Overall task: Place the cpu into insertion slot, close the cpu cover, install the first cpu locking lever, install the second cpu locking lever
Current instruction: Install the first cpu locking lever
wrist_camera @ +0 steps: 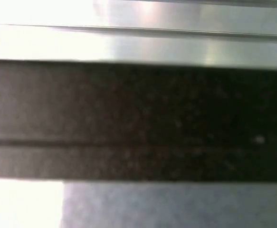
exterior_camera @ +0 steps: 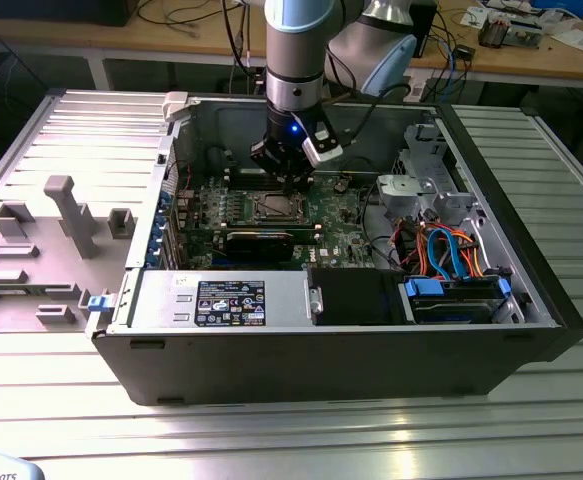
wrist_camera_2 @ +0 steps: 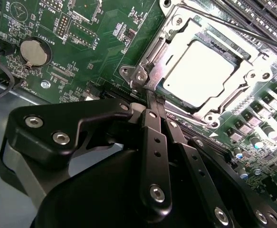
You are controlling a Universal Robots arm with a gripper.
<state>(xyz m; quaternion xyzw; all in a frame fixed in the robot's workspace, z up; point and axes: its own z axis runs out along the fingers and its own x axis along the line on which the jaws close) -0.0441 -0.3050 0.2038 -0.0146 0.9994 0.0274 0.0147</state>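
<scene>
In the second wrist view the gripper (wrist_camera_2: 150, 97) has its two black fingers (wrist_camera_2: 153, 137) drawn together to a narrow point, nothing visibly between them. The tips sit just at the corner of the cpu cover (wrist_camera_2: 245, 71), right beside a silvery screw post on the socket frame — whether they actually touch the metal cannot be told.

The cpu (wrist_camera_2: 200, 71) lies flat in the insertion slot (wrist_camera_2: 176, 99), its pale metal top glaring white under the light, and the silvery frame of the cover lies down around it, the chip showing through the square window. A thin metal lever rod (wrist_camera_2: 243, 29) runs along the far side of the socket frame, beside the long black memory slots (wrist_camera_2: 266, 19). On the green motherboard (wrist_camera_2: 95, 52) near the gripper sits a round coin battery (wrist_camera_2: 33, 52) in its holder.

In the exterior view the gripper (exterior_camera: 289, 178) hangs from the grey-and-blue arm (exterior_camera: 296, 60) down into an open computer case (exterior_camera: 331, 360) lying on its side on a ribbed metal table (exterior_camera: 271, 440). It stands directly over the socket (exterior_camera: 276, 207) in the middle of the board. Toward the exterior view's right are bundled orange and blue cables (exterior_camera: 446, 250); to its left, a grey fixture tray (exterior_camera: 46, 250) rests on the table — well apart from the case's interior.
</scene>
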